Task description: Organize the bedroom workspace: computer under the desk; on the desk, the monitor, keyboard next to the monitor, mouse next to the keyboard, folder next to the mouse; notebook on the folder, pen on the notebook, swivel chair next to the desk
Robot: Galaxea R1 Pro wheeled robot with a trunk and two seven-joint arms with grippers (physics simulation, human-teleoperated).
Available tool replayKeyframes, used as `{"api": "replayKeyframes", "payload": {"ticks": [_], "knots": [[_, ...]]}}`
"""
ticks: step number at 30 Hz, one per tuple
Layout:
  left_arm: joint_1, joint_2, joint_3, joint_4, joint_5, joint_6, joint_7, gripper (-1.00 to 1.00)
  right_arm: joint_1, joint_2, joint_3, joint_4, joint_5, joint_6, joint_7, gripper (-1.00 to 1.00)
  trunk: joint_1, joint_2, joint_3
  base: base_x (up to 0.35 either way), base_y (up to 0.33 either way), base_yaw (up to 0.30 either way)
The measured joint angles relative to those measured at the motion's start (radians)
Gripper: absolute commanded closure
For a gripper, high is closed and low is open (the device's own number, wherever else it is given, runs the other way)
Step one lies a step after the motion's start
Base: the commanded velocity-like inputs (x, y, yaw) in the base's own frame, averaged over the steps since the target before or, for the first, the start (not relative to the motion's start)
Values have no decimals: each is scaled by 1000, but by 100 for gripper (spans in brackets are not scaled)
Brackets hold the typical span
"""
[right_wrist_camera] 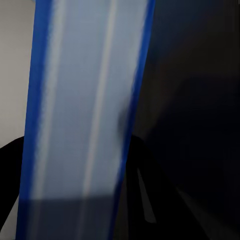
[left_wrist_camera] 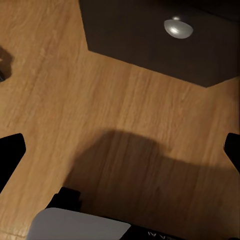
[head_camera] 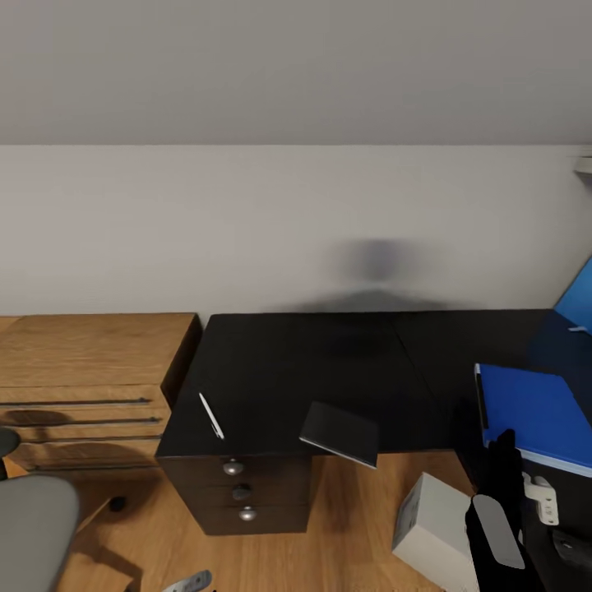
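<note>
Blue and flat, the folder lies at the right end of the black desk, no part of it sticking out past the front edge. The right gripper seems to pinch the folder's edge, its dark fingers on both sides. To do this well, it should set the folder down on the desk before letting go. The grey notebook hangs over the front edge, and the pen lies near the left front corner. The left gripper hangs over the floor with its jaws spread.

The black surface carries a white pen near its front left corner, a dark notebook overhanging the front edge, and a blue folder lying flat at the right. The white computer sits tilted on the floor.
</note>
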Motion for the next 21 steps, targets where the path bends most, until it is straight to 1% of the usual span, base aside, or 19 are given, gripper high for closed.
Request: {"api": "replayKeyframes", "payload": {"ticks": [6, 9, 10, 12, 14, 16, 17, 19, 21], "knots": [[0, 0, 0, 0, 0, 0, 0, -100, 0, 0, 2, 0, 0, 1, -1, 100, 0, 0, 0, 0, 0, -230], [0, 0, 0, 0, 0, 0, 0, -100, 0, 0, 4, 0, 0, 13, -2, 100, 0, 0, 0, 0, 0, -84], [0, 0, 0, 0, 0, 0, 0, -100, 0, -1, 4, 0, 0, 30, -1, 100, 0, 0, 0, 0, 0, -23], [0, -1, 0, 0, -1, 0, 0, -100, 0, -1, 3, -1, 0, 94, 0, 100, 0, 0, 0, 0, 0, -7], [0, -1, 0, -1, -1, 0, 0, -100, 0, -5, 1, -3, 0, 117, -1, 100, 0, 0, 0, 0, 0, -3], [0, 0, 0, 0, -1, 0, 0, -100, 0, -19, -1, -2, 0, 143, -2, 100, 0, 0, 0, 0, 0, -1], [0, -1, 0, -1, -1, 0, 0, -100, 0, -32, -3, -2, -1, 180, -2, 100, 0, 0, 0, 0, 0, 0], [0, -1, 0, -1, -1, 0, 0, -100, 0, -42, -7, -2, -6, 234, -3, 100, 0, 0, 0, 0, 0, 0], [0, -1, 0, 0, 0, 0, 0, -100, 0, -48, -13, -2, -29, 272, -5, 100, 0, 0, 0, 0, 0, 0]]}}
